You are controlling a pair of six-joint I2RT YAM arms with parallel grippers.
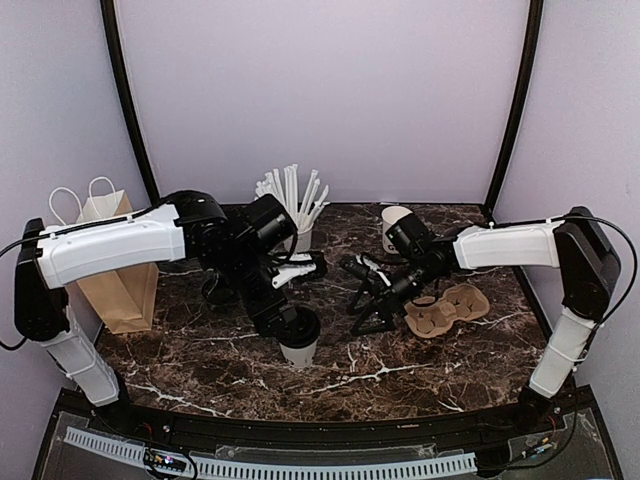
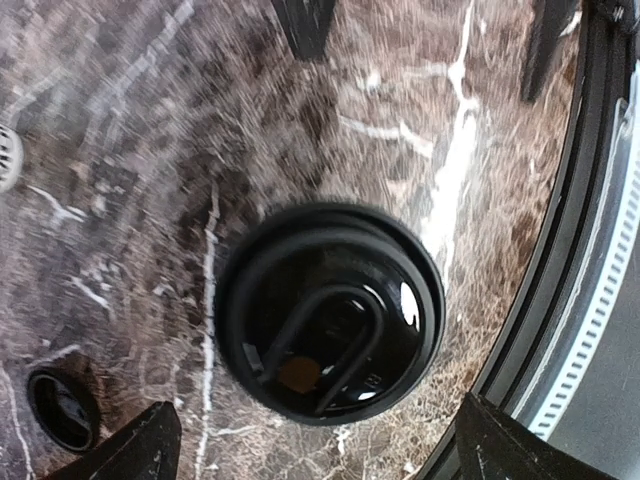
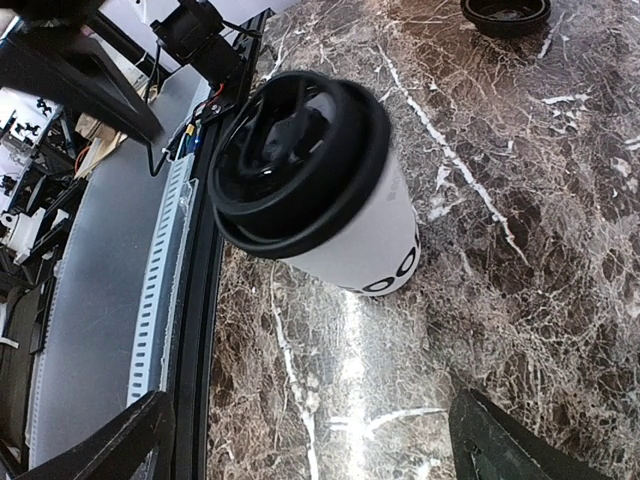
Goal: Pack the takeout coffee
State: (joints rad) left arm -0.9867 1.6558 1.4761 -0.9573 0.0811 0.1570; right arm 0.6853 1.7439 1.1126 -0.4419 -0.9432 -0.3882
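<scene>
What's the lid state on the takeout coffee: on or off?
On. The black lid caps the white cup, covering its whole rim; the cup stands upright on the marble table.

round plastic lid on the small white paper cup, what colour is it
Black and glossy. The round plastic lid shows best in the right wrist view.

Takeout coffee cup [image 3: 372, 235]: dark lettering low on white side; only two round characters legible, "OO"; rest curves out of sight.
</scene>
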